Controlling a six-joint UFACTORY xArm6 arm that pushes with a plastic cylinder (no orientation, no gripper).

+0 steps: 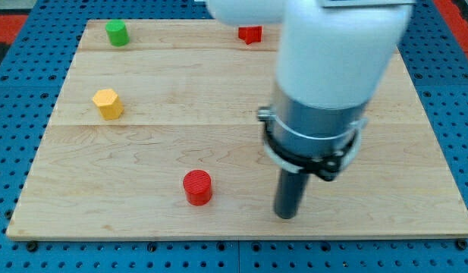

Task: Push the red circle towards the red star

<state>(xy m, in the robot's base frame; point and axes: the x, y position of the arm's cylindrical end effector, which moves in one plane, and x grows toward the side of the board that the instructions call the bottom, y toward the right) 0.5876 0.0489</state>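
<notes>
Wooden board [142, 144] on a blue perforated surface [14, 91]. Red circle [197, 187] low on board, left of centre. My tip [286, 215] well apart from circle, at circle's 4 o'clock, touching no block. Red star [250, 34] at board's top edge, at circle's 1 o'clock, far off, partly cut off by white arm housing [332, 53]. Yellow block [108, 104], roughly hexagonal, at circle's 10 o'clock. Green block [117, 33], cylinder-like, near top-left corner, at yellow block's 12 o'clock. All four blocks well apart.
</notes>
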